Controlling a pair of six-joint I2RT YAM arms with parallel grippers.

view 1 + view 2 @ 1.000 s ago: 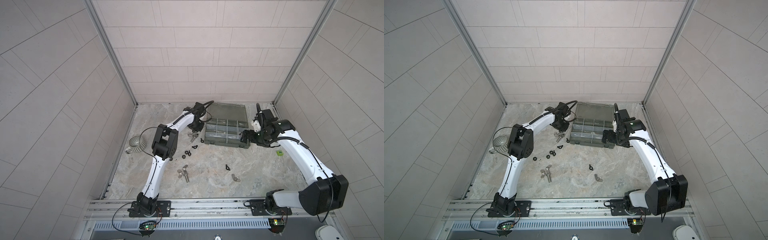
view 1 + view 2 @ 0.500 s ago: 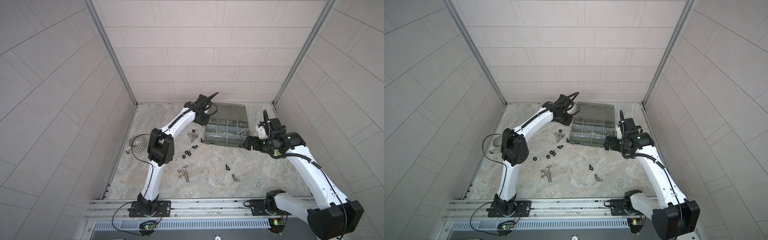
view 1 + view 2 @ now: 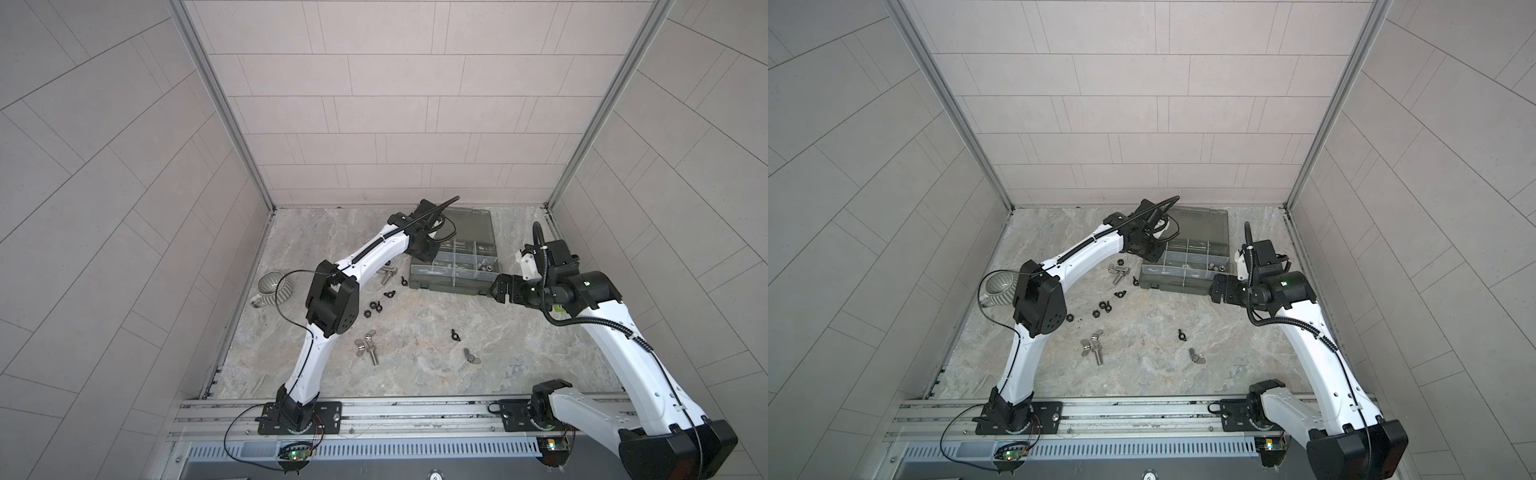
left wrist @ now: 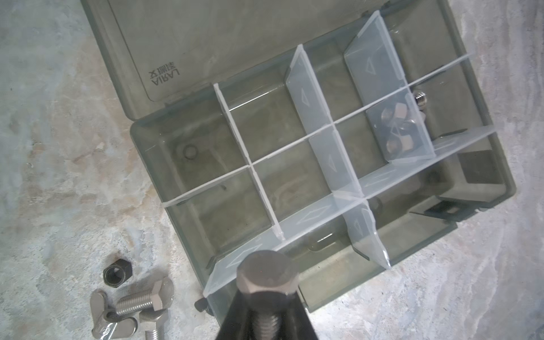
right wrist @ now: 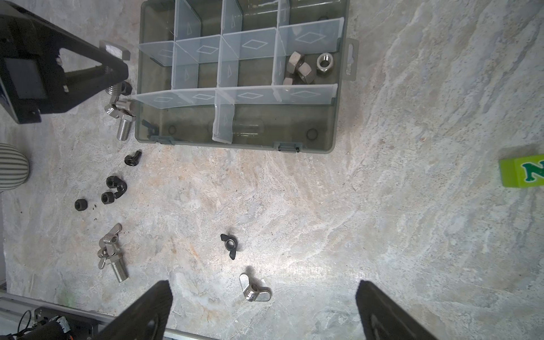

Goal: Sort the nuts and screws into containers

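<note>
Our left gripper (image 4: 266,295) is clamped on a screw (image 4: 267,272). The shank sits between the black fingers (image 4: 235,315) and the hex head points outward. In both top views it hangs at the left end of the organizer box (image 3: 449,286); we cannot tell whether the head is over the rim or just outside it. The lid (image 3: 473,228) lies open toward the back wall. Silver hex nuts (image 5: 300,69) lie in a compartment (image 3: 484,266) at the box's right end.

Our right gripper (image 3: 498,289) hovers with jaws spread wide, holding nothing, just off the box's front right corner. Lower in the frame, the middle of the table (image 3: 415,382) carries only a black wing nut (image 3: 456,335) and a silver wing nut (image 3: 471,356), well apart from everything else.

Left of the box it is crowded. Loose screws (image 3: 387,273) lie just beside the end wall, and black nuts (image 3: 372,307) trail toward the lower left. Another bolt (image 3: 371,353) lies among silver wing nuts nearer the front rail. The mug (image 3: 274,286) sits at the table's left edge, and a green block (image 5: 518,173) lies toward the right.
</note>
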